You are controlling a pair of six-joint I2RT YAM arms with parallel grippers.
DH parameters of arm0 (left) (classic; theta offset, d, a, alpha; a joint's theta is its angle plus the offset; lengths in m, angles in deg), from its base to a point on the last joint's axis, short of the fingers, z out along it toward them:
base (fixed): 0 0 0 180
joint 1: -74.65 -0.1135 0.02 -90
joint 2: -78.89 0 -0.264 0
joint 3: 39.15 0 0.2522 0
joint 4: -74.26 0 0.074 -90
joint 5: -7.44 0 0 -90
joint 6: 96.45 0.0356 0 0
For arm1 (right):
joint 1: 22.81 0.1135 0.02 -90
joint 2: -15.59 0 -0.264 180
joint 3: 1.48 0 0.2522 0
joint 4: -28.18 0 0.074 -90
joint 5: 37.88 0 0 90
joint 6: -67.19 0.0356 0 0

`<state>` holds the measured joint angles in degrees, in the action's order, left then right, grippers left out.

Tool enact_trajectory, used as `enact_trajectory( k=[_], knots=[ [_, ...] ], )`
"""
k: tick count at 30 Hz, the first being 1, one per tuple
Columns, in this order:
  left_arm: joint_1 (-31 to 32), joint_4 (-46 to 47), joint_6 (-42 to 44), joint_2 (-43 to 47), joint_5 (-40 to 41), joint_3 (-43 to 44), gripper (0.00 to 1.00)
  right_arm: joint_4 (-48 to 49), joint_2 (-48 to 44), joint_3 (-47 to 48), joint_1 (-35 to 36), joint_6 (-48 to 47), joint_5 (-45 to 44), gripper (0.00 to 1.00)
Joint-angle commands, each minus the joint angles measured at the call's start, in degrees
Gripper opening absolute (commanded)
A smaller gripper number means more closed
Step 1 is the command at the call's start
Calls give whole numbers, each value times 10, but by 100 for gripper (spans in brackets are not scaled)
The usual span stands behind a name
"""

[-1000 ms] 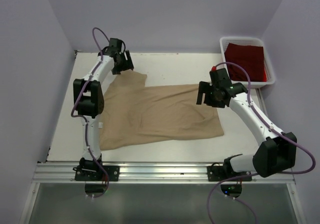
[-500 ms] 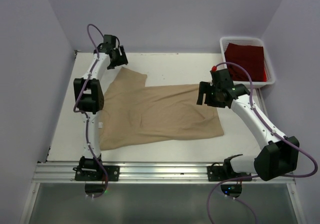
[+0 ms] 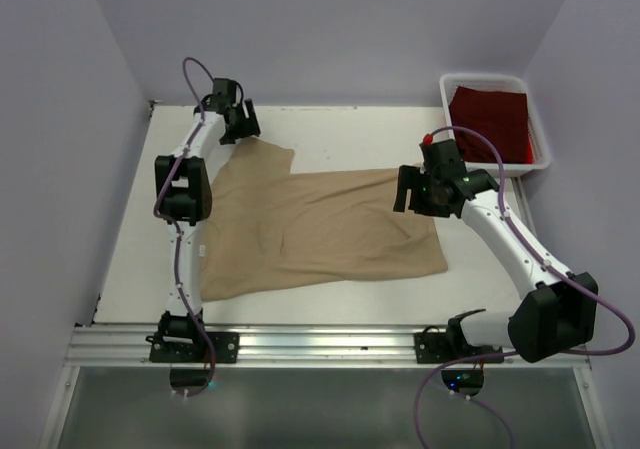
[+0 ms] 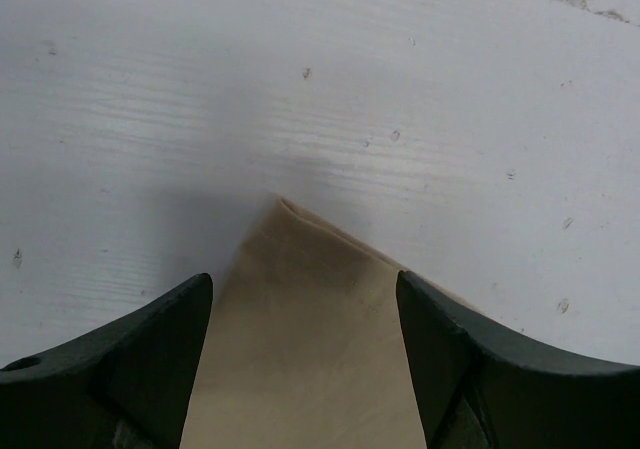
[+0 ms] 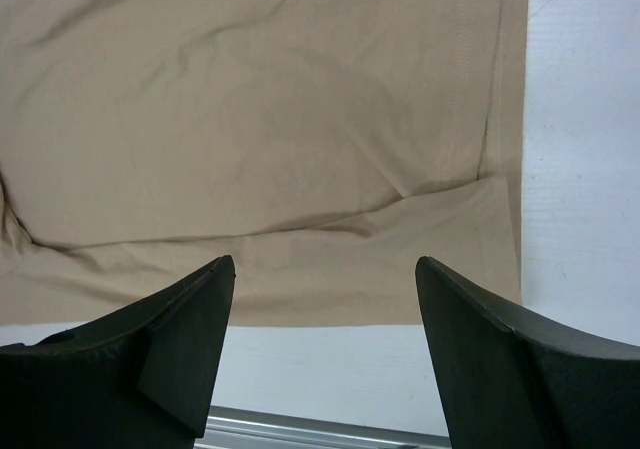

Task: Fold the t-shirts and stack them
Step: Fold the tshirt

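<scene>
Two grippers, both spread, empty. Tan t-shirt (image 3: 320, 229) lay flat mid-table, long axis left-right. Left gripper (image 4: 305, 299) stood at far-left sleeve corner, cloth tip between fingers; right gripper (image 5: 325, 289) above right hem. Dark red t-shirt (image 3: 492, 119) lay in bin (image 3: 480, 76).

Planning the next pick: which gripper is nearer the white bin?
Right. The right gripper hangs just left of the white bin, over the tan shirt's edge; the left gripper is across the table at the shirt's far-left corner.

Cloth of the tan t-shirt (image 3: 320, 229): matt, soft, lightly creased. White table (image 4: 400, 69): matt, faintly grained, speckled with scuffs. Smooth white plastic bin (image 3: 480, 76); dark red t-shirt (image 3: 492, 119) inside is matt cloth.
</scene>
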<state>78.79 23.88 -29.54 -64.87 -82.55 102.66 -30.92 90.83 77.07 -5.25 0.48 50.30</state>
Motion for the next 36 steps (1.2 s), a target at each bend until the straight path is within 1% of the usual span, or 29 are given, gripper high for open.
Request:
enact_trajectory(
  k=[1, 6, 9, 12, 13, 15, 16, 20, 25, 28, 31, 34, 35, 36],
  knots=[
    [-4, 52, -12, -10, -37, 21, 78, 12, -14, -5, -2, -11, 7, 77],
    [-4, 57, -27, -31, -59, 23, 76, 11, -14, -5, -1, -12, -3, 77],
    [-4, 48, -27, -42, -53, 22, 72, 17, -11, -8, -2, -12, -1, 73],
    [-4, 41, -28, -49, -41, 22, 65, 19, -4, -9, -1, -11, 5, 66],
    [-4, 39, -28, -50, -39, 23, 63, 19, -3, -10, -2, -9, 9, 61],
    [-5, 37, -31, -55, -33, 23, 54, 21, -3, -11, -1, -9, 12, 54],
    [-5, 35, -32, -56, -33, 22, 49, 22, -3, -12, -1, -9, 12, 49],
    [-6, 34, -34, -59, -29, 19, 39, 23, -6, -13, -1, -9, 12, 42],
    [-7, 36, -29, -57, -26, 11, 26, 23, -10, -15, -2, -9, 11, 39],
    [-7, 37, -23, -55, -20, 8, 22, 24, -10, -16, -2, -8, 12, 37],
    [-8, 36, -17, -55, -17, 6, 13, 25, -10, -19, -1, -5, 12, 36],
    [-9, 34, -13, -56, -14, 4, 13, 25, -10, -20, -1, -3, 13, 36],
    [-9, 35, -12, -57, -12, 4, 11, 25, -10, -20, -2, -3, 14, 36],
    [-9, 36, -11, -57, -13, 2, 6, 26, -10, -20, -2, -3, 14, 36]
  ],
)
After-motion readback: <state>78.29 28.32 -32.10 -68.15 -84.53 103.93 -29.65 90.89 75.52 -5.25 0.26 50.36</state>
